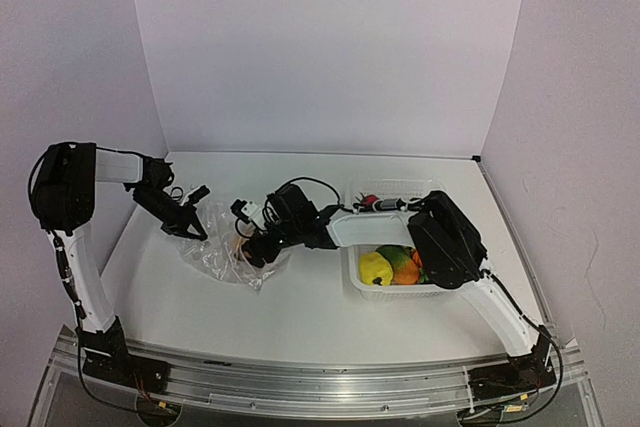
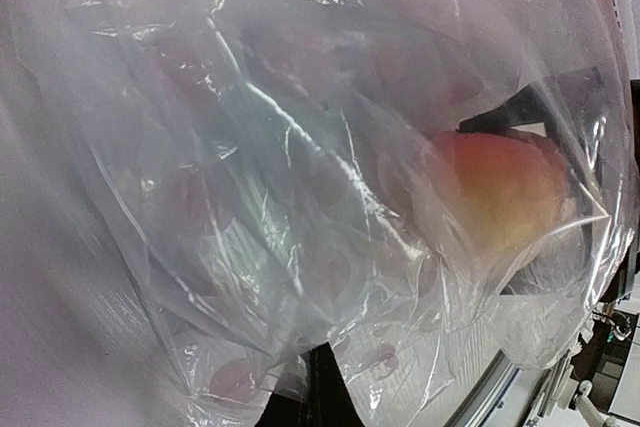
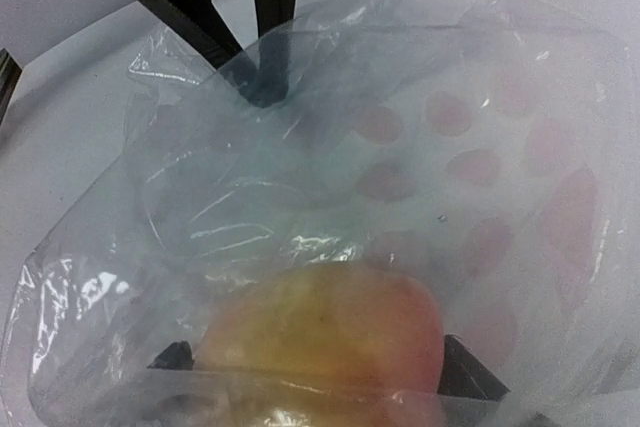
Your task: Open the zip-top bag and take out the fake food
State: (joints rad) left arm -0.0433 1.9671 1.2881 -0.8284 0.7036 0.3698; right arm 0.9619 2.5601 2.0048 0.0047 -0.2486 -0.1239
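The clear zip-top bag lies crumpled on the table left of centre. My left gripper is shut on the bag's edge, and the film fills its view. My right gripper reaches inside the bag and stands open. A peach-pink and yellow fruit sits between its two dark fingertips, under plastic. The left wrist view shows the same fruit through the bag. From the right wrist, the left gripper pinches the bag at the top. Yellow and orange fake food lies in the basket.
A white mesh basket stands right of centre under the right arm's forearm, with small red pieces at its far side. White walls close the back and both sides of the table.
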